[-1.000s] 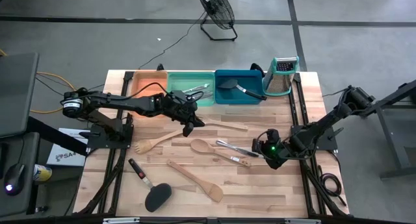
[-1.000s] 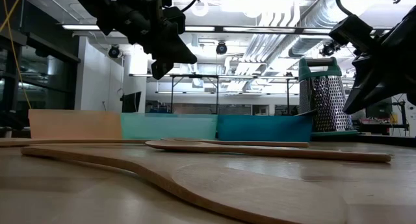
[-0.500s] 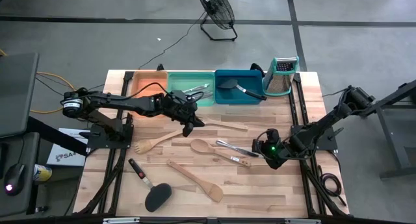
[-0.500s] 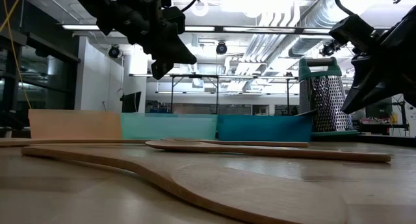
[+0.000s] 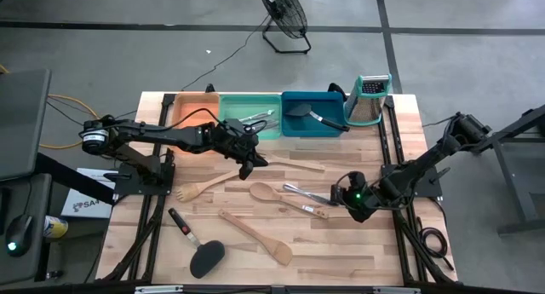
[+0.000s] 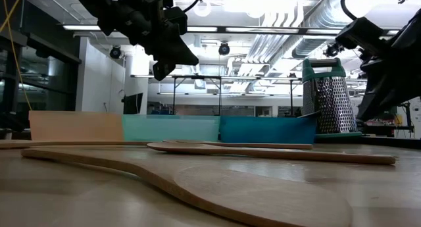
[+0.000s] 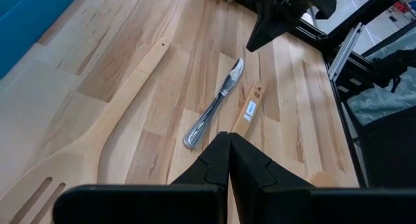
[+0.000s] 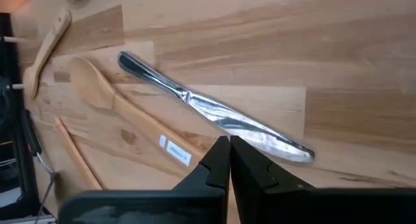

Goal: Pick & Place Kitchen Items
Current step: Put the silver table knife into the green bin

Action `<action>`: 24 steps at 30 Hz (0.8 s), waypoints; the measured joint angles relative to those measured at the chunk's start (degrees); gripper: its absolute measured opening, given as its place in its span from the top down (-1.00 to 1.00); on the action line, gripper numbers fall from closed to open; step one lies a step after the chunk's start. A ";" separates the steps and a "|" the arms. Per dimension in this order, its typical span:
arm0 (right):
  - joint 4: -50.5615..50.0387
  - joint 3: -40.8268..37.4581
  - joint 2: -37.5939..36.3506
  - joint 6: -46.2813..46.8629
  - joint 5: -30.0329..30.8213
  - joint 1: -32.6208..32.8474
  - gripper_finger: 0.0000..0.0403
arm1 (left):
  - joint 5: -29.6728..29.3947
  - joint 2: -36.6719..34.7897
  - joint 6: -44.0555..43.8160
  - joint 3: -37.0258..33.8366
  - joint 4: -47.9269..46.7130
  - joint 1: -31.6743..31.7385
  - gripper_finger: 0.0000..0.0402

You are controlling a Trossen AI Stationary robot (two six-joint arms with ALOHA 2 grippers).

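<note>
Several utensils lie flat on the wooden table: a slotted wooden spatula (image 5: 289,164), a wooden fork (image 5: 200,189), a wooden spoon (image 5: 277,197), a silver knife (image 5: 300,192), a wooden turner (image 5: 255,234) and a black turner (image 5: 197,253). My left gripper (image 5: 248,169) is shut and hovers above the table by the slotted spatula's head end; its wrist view looks along the shut fingers (image 7: 229,134) toward the knife (image 7: 214,107). My right gripper (image 5: 339,194) is shut too, hanging clear of the table just right of the knife's blade (image 8: 260,130).
Orange (image 5: 196,111), green (image 5: 252,115) and blue (image 5: 312,113) trays line the far edge; the green one holds silver cutlery, the blue one a black turner. A steel grater with a teal top (image 5: 368,100) stands at the far right corner. Bare table lies near the right edge.
My right gripper has drawn slightly toward the table's right edge, staying shut. The left arm and all utensils have kept still.
</note>
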 joint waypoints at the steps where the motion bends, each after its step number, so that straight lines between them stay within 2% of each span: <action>1: 0.55 0.00 0.20 0.06 -0.64 0.00 0.98 | 0.00 0.00 0.00 0.00 0.00 0.00 0.98; 12: 3.03 0.00 5.64 2.64 -8.01 0.25 0.98 | 0.00 0.00 -0.02 0.00 0.00 0.02 0.98; 24: 2.40 -0.02 7.28 4.69 -9.41 0.26 0.99 | 0.03 0.00 0.00 0.00 0.00 0.00 0.98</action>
